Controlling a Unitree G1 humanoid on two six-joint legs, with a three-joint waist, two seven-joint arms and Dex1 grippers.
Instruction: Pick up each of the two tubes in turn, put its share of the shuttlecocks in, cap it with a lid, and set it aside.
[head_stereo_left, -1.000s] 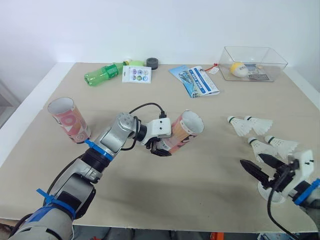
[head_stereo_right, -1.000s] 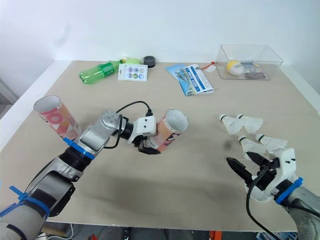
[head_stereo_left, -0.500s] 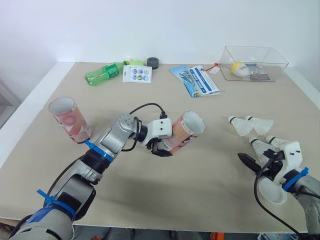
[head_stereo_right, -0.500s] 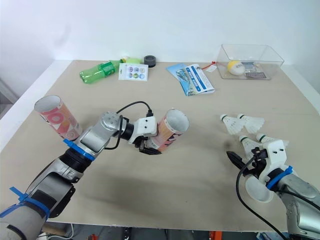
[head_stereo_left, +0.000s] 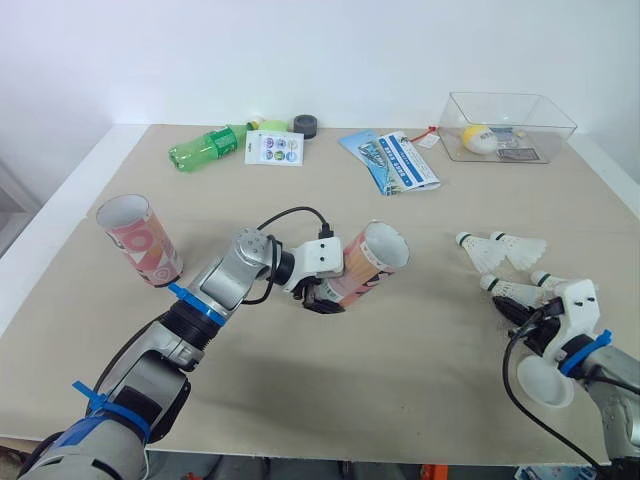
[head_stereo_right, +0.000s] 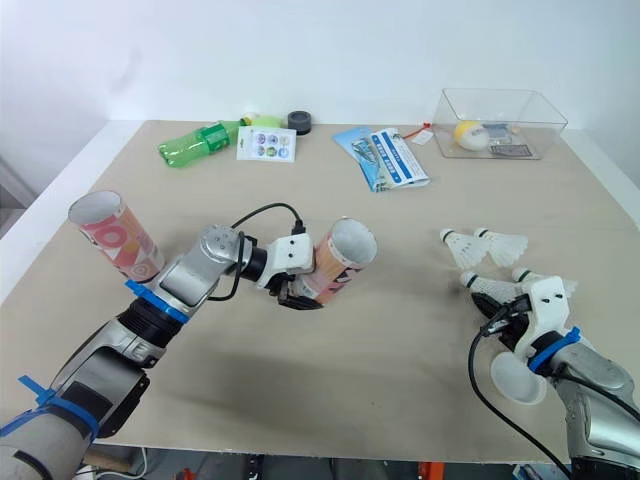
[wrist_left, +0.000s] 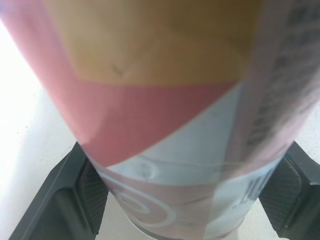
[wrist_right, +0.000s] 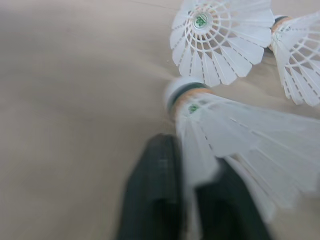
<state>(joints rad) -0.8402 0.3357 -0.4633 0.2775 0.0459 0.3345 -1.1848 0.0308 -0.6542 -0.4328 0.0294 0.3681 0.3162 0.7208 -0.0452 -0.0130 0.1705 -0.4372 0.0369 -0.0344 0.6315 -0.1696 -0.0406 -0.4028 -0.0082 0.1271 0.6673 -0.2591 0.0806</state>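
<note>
While left gripper (head_stereo_left: 320, 297) clamps a tilted pink tube (head_stereo_left: 372, 258), right gripper (wrist_right: 189, 200) pinches a white shuttlecock (wrist_right: 235, 130).

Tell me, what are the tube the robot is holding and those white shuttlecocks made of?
The tube looks like cardboard: matte printed paper wrap, thin stiff rim. The shuttlecocks seem plastic: white moulded mesh skirts; their rounded heads could be foam or cork.

Lab-like room: bare white wall (head_stereo_left: 300, 50), beige worktable (head_stereo_left: 400, 400).
</note>
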